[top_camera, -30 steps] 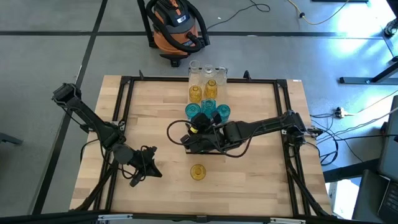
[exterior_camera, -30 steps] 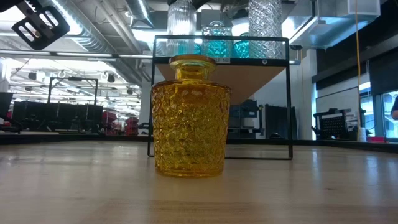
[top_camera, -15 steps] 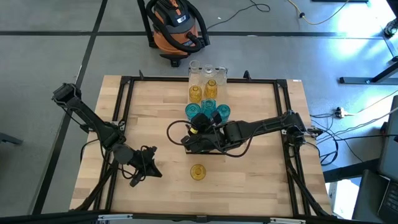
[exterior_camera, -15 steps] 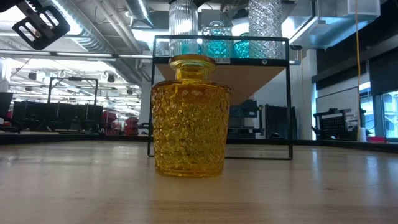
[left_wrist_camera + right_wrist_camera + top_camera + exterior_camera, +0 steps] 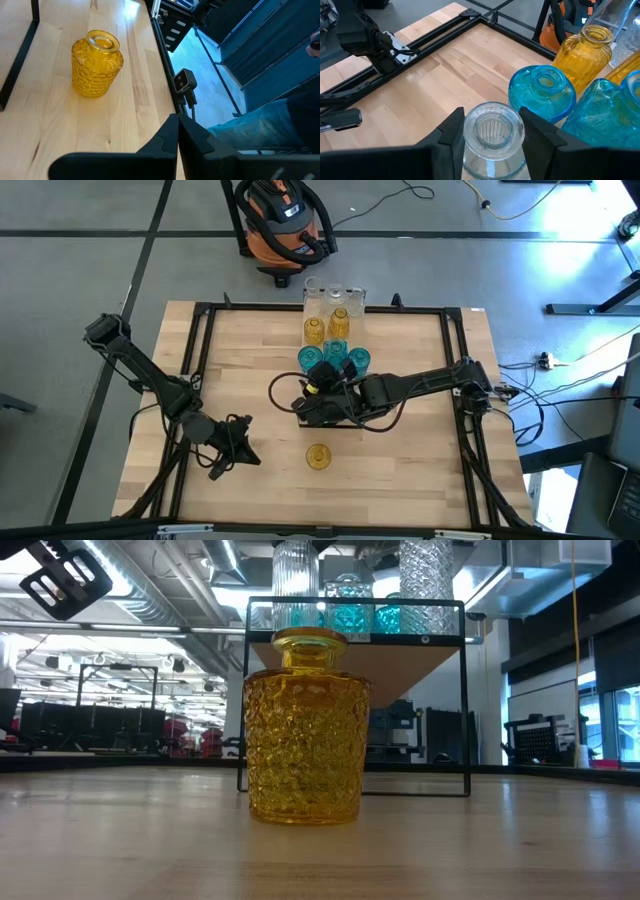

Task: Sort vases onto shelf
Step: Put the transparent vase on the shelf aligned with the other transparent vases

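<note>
My right gripper (image 5: 492, 137) is over the middle of the table (image 5: 420, 470), part open at the mouth of a clear ribbed vase (image 5: 493, 132). The vase stands upright, long axis vertical, mouth pointing straight up. In the high view I can't pick it out under the wrist. Just past it, toward 12 o'clock on the table, sit the teal vases (image 5: 544, 93), also upright with mouths up, and behind them an amber ribbed vase (image 5: 581, 52). The row runs on up the shelf (image 5: 335, 305) toward the far edge, ending in clear ones (image 5: 322, 297). From the high view the shelf's long axis runs 12 to 6 o'clock, its near end about the table's centre.

A lone amber textured vase (image 5: 318, 456) stands on the bare wood at 6 o'clock from the right gripper, well apart from the shelf, upright with its neck up; in the low view it stands in front of the shelf frame (image 5: 466, 700).

My left gripper (image 5: 177, 134) waits near the table's 7 o'clock corner, fingers pressed together on nothing, the lone amber vase ahead of it
</note>
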Controlling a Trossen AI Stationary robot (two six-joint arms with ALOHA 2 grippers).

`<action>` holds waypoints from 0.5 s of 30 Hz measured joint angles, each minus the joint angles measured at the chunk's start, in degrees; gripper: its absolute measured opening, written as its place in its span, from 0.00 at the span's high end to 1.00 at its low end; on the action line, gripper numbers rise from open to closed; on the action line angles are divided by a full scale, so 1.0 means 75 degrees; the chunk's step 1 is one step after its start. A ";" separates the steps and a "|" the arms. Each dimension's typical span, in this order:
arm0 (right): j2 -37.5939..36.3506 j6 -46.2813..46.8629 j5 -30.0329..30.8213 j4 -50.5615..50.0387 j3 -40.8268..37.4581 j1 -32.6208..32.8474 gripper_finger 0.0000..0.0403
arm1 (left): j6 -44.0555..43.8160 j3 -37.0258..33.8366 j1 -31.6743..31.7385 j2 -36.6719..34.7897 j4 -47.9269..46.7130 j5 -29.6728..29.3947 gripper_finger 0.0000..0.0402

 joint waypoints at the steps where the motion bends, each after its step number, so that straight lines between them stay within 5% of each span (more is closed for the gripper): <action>1: 0.0000 0.0040 0.0028 -0.0016 0.0000 0.0000 0.66 | 0.0000 0.0000 0.0000 0.0000 0.0000 0.0000 1.00; 9: 0.0003 0.0275 -0.0063 -0.0107 0.0000 -0.0090 0.46 | 0.0000 0.0000 0.0000 0.0000 0.0000 0.0000 1.00; 15: -0.0025 0.0270 0.0157 -0.0142 -0.0006 -0.0087 0.42 | -0.0002 0.0000 -0.0001 0.0000 0.0000 0.0000 1.00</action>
